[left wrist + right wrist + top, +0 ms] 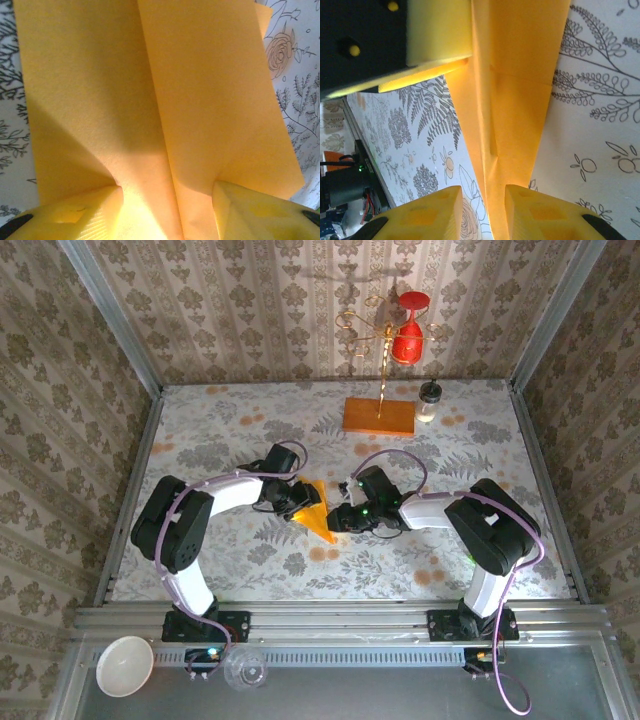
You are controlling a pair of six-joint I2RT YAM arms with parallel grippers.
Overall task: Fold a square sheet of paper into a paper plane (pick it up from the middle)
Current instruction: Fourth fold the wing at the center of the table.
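The square sheet of paper is folded into a narrow orange-yellow paper plane [320, 522] with a centre crease. It lies mid-table between the two grippers, point toward the near edge. My left gripper [297, 504] is on its far left part. In the left wrist view the paper plane [150, 100] spreads ahead of my left gripper [167, 187], whose jaws stand apart, fingertips dimpling the sheet. My right gripper [339, 519] is at the plane's right edge. In the right wrist view the paper plane [515, 100] runs between the parted jaws of my right gripper [484, 192], against the right finger.
A brown-orange wooden block [379, 416] with a gold wire stand and a hanging red piece [407, 338] stands at the back, with a small bottle [428, 400] beside it. A white bowl [125, 665] and a clear cup [245, 668] sit by the near rail. Walls close in three sides.
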